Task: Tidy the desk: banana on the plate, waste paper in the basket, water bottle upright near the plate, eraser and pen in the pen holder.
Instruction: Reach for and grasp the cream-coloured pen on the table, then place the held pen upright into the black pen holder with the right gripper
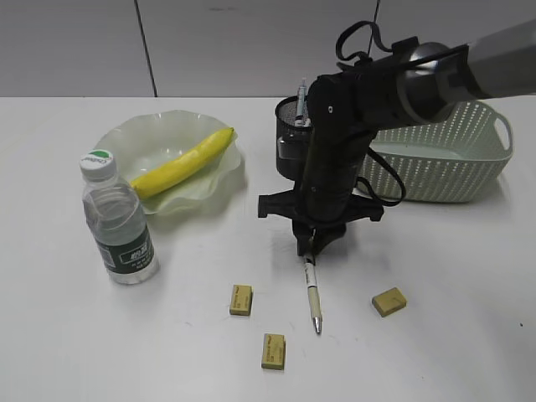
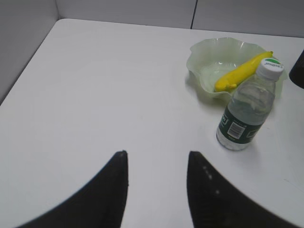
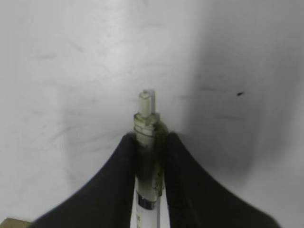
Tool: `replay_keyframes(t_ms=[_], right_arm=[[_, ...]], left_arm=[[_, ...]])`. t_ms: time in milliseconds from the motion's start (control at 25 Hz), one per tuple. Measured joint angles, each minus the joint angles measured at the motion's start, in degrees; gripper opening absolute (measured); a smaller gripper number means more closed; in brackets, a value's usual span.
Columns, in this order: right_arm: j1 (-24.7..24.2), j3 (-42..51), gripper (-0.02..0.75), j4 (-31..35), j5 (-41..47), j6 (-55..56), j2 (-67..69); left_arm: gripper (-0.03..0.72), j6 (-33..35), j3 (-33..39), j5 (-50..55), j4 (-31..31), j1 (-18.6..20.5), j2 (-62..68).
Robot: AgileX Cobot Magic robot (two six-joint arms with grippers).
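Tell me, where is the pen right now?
The pen lies on the desk near the middle front of the exterior view, among three erasers, its top end pinched by the right gripper in front of the pen holder.

Bright even light, soft shadows — wrist views blurry

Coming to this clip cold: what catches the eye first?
The right gripper at mid-desk, its fingers pinching the top of a pen that lies on the desk. At left, the banana lies in the plate, the water bottle upright before it.
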Motion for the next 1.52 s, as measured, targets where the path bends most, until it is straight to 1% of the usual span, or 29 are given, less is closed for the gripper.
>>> replay_keyframes(t_ms=[160,320,400,440,560,640,680,760,880,1040,1120,1200,1280,1400,1440,1520], right_arm=[[0.06,0.19,0.154,-0.76,-2.12,0.0,-1.75],[0.13,0.55,0.154,-6.52,-9.42,0.0,-9.76],[0.13,0.55,0.154,-10.81,-15.99,0.0,-14.92],[0.13,0.55,0.154,-13.75,-19.29,0.0,-17.19],[-0.18,0.55,0.153,-24.11,-32.93,0.06,-21.09],[-1.11,0.55,0.153,-31.56,-42.07,0.06,-21.4],[-1.73,0.55,0.153,-34.27,-45.22,0.06,-20.98],[-3.05,0.49,0.153,-37.53,-48.9,0.0,-19.28],[-6.21,0.49,0.153,-38.99,-52.51,0.0,-15.05],[-10.02,0.49,0.154,-39.18,-61.0,-0.07,-9.78],[-10.85,0.49,0.154,-39.18,-63.58,-1.01,-7.42],[-10.91,0.49,0.164,-39.18,-64.39,-1.58,-5.34],[-10.91,0.56,0.225,-39.1,-64.39,-1.69,-4.06],[-10.85,0.56,0.385,-37.81,-63.86,-1.8,-4.42],[-10.85,0.56,0.411,-37.28,-62.81,-1.8,-5.06],[-10.85,0.56,0.44,-36.83,-57.45,-1.8,-8.14]], left_arm=[[0.309,0.0,0.0,0.0,0.0,0.0,0.0],[0.309,0.0,0.0,0.0,0.0,0.0,0.0],[0.309,0.0,0.0,0.0,0.0,0.0,0.0],[0.309,0.0,0.0,0.0,0.0,0.0,0.0],[0.309,0.0,0.0,0.0,0.0,0.0,0.0],[0.309,0.0,0.0,0.0,0.0,0.0,0.0],[0.309,0.0,0.0,0.0,0.0,0.0,0.0],[0.309,0.0,0.0,0.0,0.0,0.0,0.0],[0.309,0.0,0.0,0.0,0.0,0.0,0.0],[0.309,0.0,0.0,0.0,0.0,0.0,0.0],[0.309,0.0,0.0,0.0,0.0,0.0,0.0],[0.309,0.0,0.0,0.0,0.0,0.0,0.0],[0.309,0.0,0.0,0.0,0.0,0.0,0.0],[0.309,0.0,0.0,0.0,0.0,0.0,0.0],[0.309,0.0,0.0,0.0,0.0,0.0,0.0],[0.309,0.0,0.0,0.0,0.0,0.0,0.0]])
